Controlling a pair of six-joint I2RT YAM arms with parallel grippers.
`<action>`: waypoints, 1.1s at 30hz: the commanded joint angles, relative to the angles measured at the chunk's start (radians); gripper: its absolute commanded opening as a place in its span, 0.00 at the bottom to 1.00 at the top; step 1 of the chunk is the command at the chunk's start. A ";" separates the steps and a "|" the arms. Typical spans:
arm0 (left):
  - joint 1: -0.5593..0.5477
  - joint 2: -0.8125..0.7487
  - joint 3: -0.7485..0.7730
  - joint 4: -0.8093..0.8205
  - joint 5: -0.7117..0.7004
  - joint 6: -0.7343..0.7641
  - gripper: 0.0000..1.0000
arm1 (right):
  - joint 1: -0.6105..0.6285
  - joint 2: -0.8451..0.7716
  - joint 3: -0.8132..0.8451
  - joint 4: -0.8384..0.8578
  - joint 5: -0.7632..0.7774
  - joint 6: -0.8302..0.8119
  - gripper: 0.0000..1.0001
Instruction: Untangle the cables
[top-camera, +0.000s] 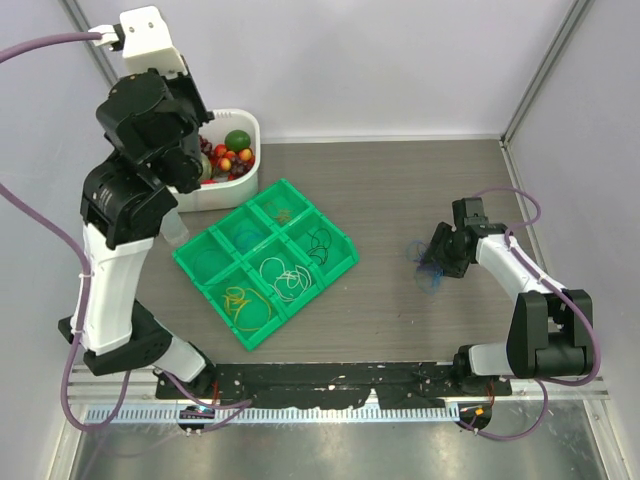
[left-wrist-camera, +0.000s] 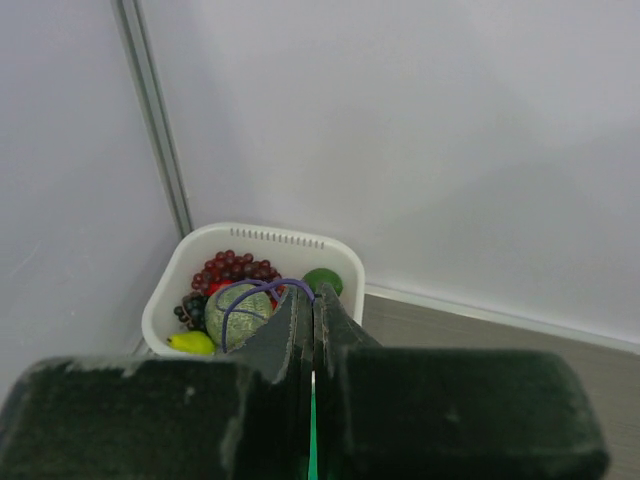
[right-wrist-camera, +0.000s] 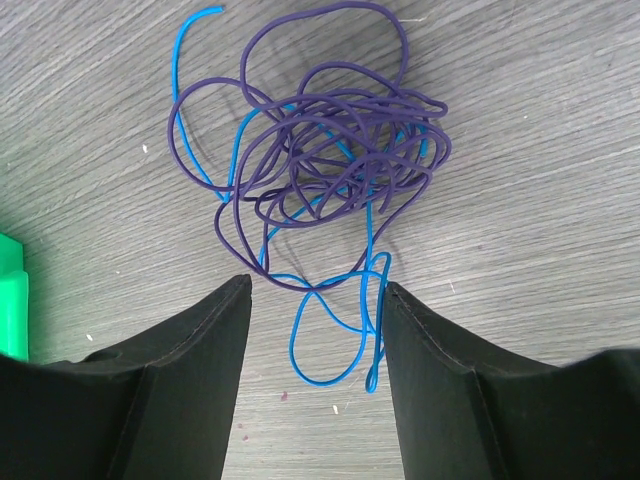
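Top view: the left arm (top-camera: 130, 200) is raised high at the far left, above a white tub (top-camera: 251, 172) of toy fruit (top-camera: 237, 140). A green tray (top-camera: 350, 262) with several compartments sits tilted at the middle of the wooden table (top-camera: 420, 190), just in front of the tub. Its compartments hold sorted wire loops (top-camera: 285, 278), among them white, black, yellow and orange ones. Well to the right, the right gripper (top-camera: 437, 258) is low over a small tangle of purple and blue wires (top-camera: 428, 277) lying on the table.

Left wrist view: the left gripper (left-wrist-camera: 312, 295) has its two dark fingers pressed flat together. A purple wire loop (left-wrist-camera: 238, 300) meets their tips and hangs to the left of them, apparently pinched there. Behind it is the white tub, with red grapes, a lime and a yellow fruit inside.

Right wrist view: the right gripper's claw stands wide apart, holding nothing. The tangle lies on the table just ahead of its fingers (right-wrist-camera: 200, 340). It is a dense purple knot with blue wire threaded through it. One blue loop trails back into the gap between the fingers.
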 joint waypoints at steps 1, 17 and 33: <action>0.041 -0.058 -0.026 0.024 -0.042 0.019 0.00 | 0.011 -0.029 0.001 0.006 -0.015 -0.021 0.59; 0.136 -0.182 -0.391 -0.056 0.041 -0.212 0.00 | 0.013 0.009 -0.012 0.030 -0.025 -0.023 0.59; 0.251 -0.259 -0.743 -0.252 0.077 -0.523 0.00 | 0.013 0.025 -0.008 0.033 -0.028 -0.026 0.59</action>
